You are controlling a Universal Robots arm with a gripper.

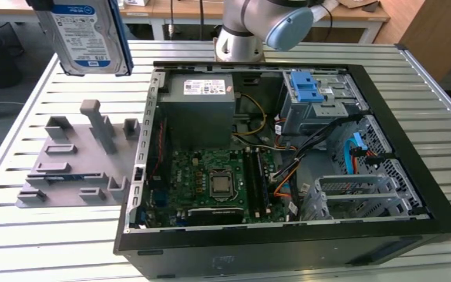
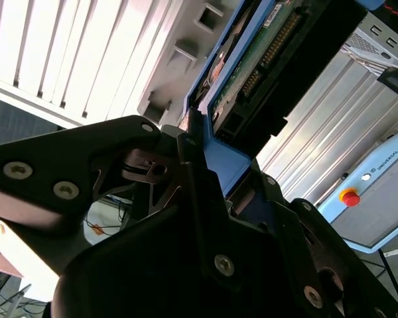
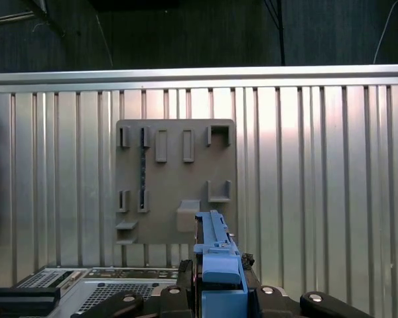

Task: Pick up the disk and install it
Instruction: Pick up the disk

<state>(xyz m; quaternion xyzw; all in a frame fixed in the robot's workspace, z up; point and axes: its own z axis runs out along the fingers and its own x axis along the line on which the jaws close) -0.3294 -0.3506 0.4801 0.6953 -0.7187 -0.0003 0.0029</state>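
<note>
Pick-up done, installation not yet: the disk hangs above the counter and grey fixture, its blue bracket clamped between the fingers, outside the open computer case.

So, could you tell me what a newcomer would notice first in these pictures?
The flat silver hard drive in its blue plastic bracket, gripped by the end effector, hangs high at the exterior view's upper left. In the middle, the open black computer case shows its green motherboard, with a grey plastic slotted fixture on the slatted metal table at the case's left in that view.
</note>
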